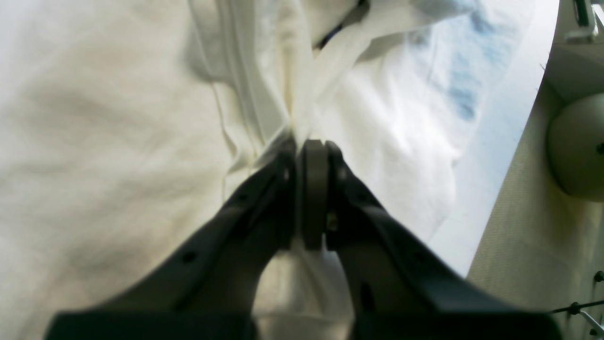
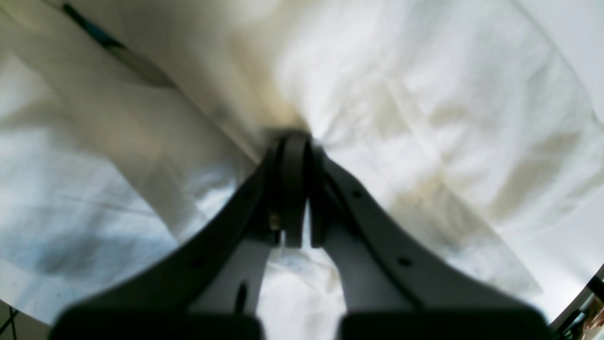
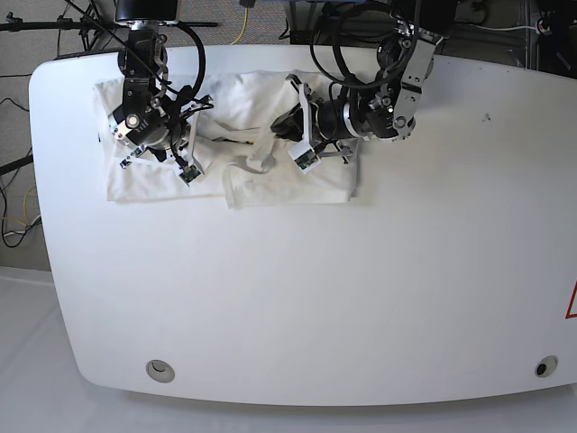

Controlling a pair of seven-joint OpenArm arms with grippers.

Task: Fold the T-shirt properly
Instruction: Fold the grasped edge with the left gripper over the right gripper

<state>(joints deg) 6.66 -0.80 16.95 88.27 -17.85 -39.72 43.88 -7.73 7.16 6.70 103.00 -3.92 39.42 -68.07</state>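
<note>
White table (image 3: 361, 298), arms low over T-shirt (image 3: 261, 185).

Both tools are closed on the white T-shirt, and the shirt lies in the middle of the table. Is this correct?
Not quite. The left tool and right tool are closed on the T-shirt, but the base view shows it at the table's far edge, not the middle.

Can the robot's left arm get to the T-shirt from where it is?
Yes, it looks that way. The left gripper is shut on a pinched fold of the T-shirt. In the base view it sits right over the cloth on the table.
</note>
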